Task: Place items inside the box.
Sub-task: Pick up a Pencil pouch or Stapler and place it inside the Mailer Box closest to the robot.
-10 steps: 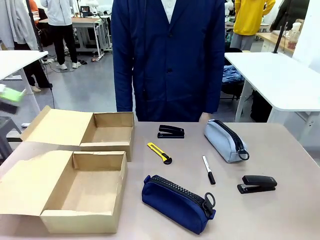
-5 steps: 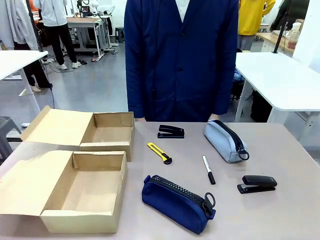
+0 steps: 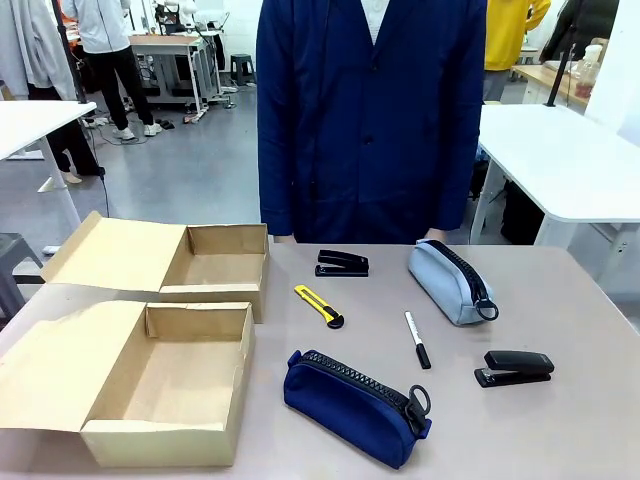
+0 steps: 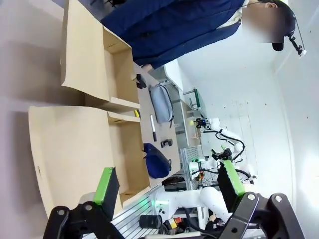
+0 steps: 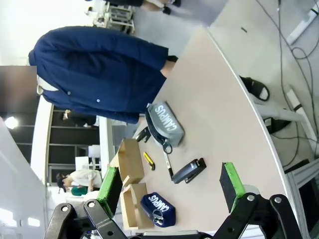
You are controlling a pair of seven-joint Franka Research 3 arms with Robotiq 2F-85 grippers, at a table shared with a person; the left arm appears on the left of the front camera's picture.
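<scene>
While a cardboard box (image 3: 170,385) and a second box (image 3: 215,262) behind it sit at the tabletop's (image 3: 580,310) left, the items lie rightward: utility knife (image 3: 320,306), stapler (image 3: 342,263), navy pouch (image 3: 355,392), marker (image 3: 417,340), grey pouch (image 3: 450,282), second stapler (image 3: 513,367). The right wrist view reads "CAMPUS" on both pouches, lettering turned from the front camera. The left claw (image 4: 168,183) and the right claw (image 5: 169,183) hover off the tabletop, jaws spread wide. A person (image 3: 370,110) in navy stands at the far edge.
</scene>
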